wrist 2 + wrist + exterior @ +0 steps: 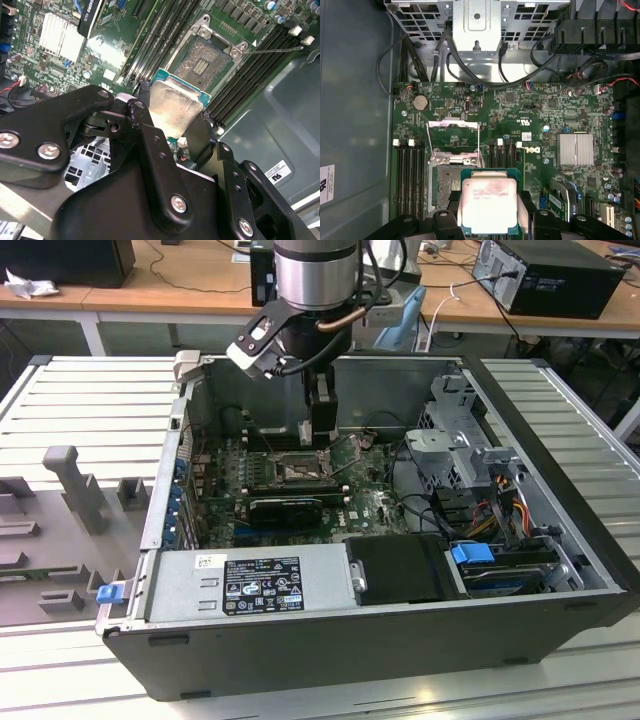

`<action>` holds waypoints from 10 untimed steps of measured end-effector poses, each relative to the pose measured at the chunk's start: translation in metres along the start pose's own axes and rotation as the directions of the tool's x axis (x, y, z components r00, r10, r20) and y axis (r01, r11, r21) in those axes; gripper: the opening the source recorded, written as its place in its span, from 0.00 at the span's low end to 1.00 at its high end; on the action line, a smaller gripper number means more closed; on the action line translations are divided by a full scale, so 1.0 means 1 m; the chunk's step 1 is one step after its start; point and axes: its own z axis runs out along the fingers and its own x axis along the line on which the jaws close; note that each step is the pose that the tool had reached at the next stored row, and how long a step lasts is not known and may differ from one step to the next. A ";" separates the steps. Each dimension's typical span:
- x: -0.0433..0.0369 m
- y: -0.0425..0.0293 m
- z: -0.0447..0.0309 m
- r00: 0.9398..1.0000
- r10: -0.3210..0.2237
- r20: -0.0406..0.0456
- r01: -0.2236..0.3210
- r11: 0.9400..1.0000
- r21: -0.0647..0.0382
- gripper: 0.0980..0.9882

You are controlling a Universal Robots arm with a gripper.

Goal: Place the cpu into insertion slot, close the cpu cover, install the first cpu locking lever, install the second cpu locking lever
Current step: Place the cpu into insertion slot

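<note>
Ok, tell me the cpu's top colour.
Silvery-grey; the cpu shows best in the second wrist view.

cpu (172, 106) in claw (175, 116) near insertion slot (202, 62)

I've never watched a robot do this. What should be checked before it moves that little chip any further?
1. Grip on the chip: ok, the gripper is shut on two opposite edges.
2. Socket uncovered: ok, its cover stands swung open.
3. Chip clear of the circuit board: ok, it hangs above it.
4. Chip lined up over the socket: cannot tell.
5. Socket free of debris: cannot tell.
</note>
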 end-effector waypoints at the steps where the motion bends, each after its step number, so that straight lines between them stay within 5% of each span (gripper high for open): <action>1: 0.0000 -0.0001 0.0012 1.000 0.000 0.000 0.000 1.000 0.000 0.48; 3: -0.0001 -0.0005 0.0057 1.000 0.000 0.000 0.000 1.000 0.000 0.48; 5: -0.0004 -0.0018 0.0208 1.000 0.000 0.000 0.000 1.000 0.005 0.48; 10: -0.0006 -0.0036 0.0259 1.000 0.000 -0.002 0.000 1.000 0.009 0.48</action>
